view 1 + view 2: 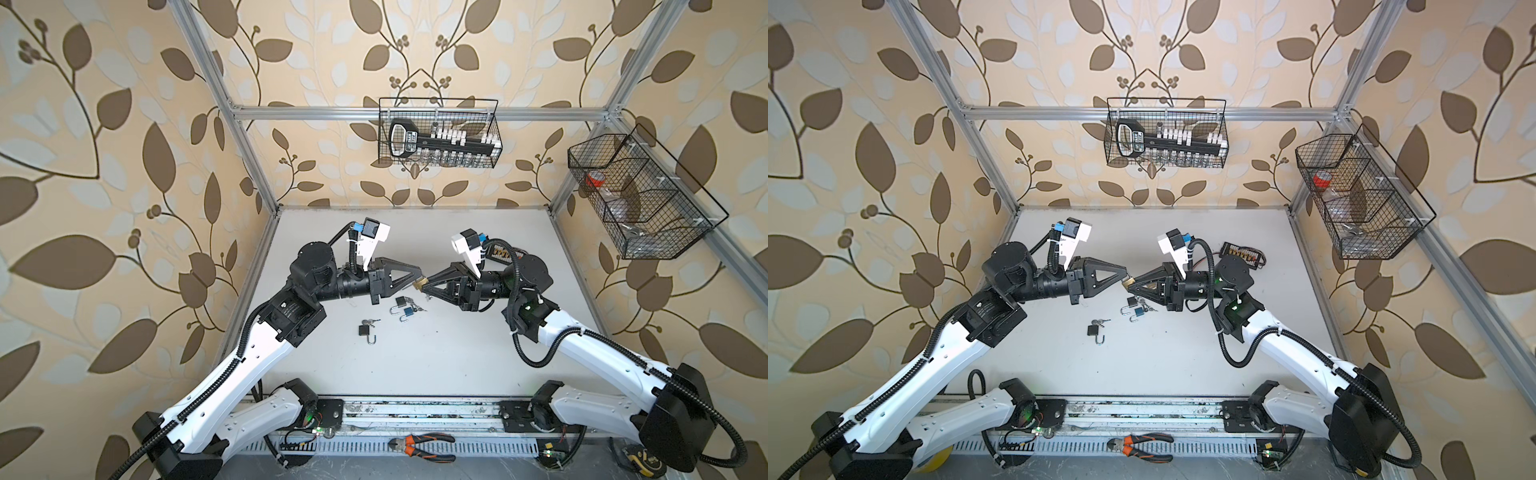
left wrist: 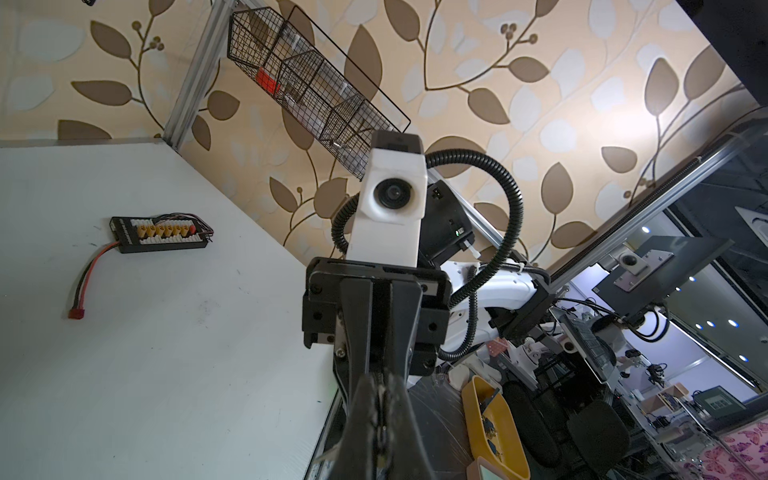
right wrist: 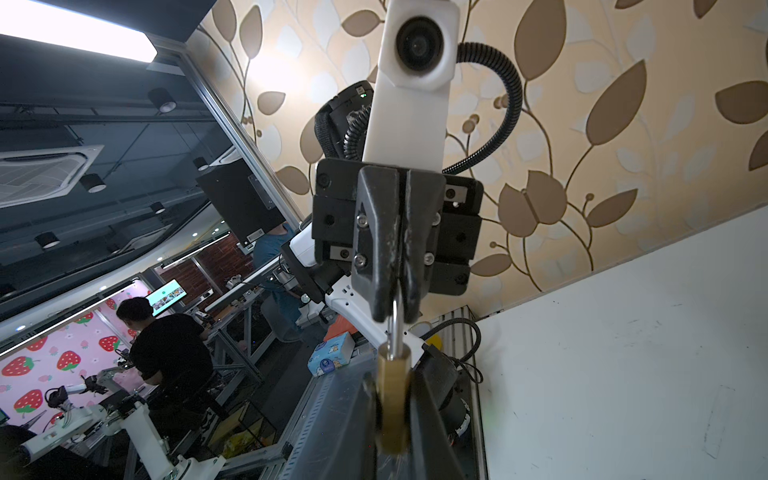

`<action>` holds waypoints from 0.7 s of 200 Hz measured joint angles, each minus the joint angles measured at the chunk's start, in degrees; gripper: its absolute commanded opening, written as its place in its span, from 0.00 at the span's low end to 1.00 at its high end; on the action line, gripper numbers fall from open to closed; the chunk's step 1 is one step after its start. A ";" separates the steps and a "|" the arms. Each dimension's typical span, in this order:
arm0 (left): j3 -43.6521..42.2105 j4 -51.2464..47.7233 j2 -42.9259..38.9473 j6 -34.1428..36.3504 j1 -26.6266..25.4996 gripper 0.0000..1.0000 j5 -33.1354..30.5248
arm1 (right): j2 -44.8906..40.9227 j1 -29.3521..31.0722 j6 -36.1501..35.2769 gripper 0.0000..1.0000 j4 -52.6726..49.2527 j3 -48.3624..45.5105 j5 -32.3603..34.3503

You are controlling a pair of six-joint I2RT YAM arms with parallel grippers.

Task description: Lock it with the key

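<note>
Hanging above mid-table point(image 1: 415, 365), clear of the surface: one brass padlock point(image 3: 392, 399), held between both arms where their tips meet.

- Left gripper point(image 3: 395, 307): reaching in from the left, fingers pressed together on the steel shackle point(image 3: 397, 328), as the right wrist view shows.
- Right gripper point(image 1: 429, 285): reaching in from the right, fingers clamped on either side of the brass body.
- Key in this lock: cannot tell; the keyway is hidden in every view.
- Black padlock point(image 1: 365, 330): lying flat, nearer than the grippers and to the left, shackle swung out, small keys point(image 1: 371, 321) touching its far side.
- Grey padlock point(image 1: 401, 301) and blue padlock point(image 1: 408, 311): lying side by side just below the gripper tips in both top views, more keys beside them.
- Connector board point(image 1: 1241, 253): far right of the table, behind the right arm.
- Wire basket point(image 1: 440, 133): hung on the far rail.
- Pliers point(image 1: 424, 444): orange-handled, on the near edge.
</note>
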 measured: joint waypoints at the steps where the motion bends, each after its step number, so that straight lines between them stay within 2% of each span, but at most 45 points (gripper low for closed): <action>1: 0.00 0.09 0.02 0.00 0.00 0.00 0.09 | 0.00 0.00 0.04 0.00 0.04 0.00 0.00; 62: 0.00 3.78 1.14 -0.55 0.00 0.00 0.92 | 0.02 -0.24 1.84 0.00 1.36 0.59 1.42; 140: -1.46 7.06 1.38 -0.52 -0.96 0.00 -2.80 | 0.02 -1.03 2.16 0.00 1.07 0.98 4.13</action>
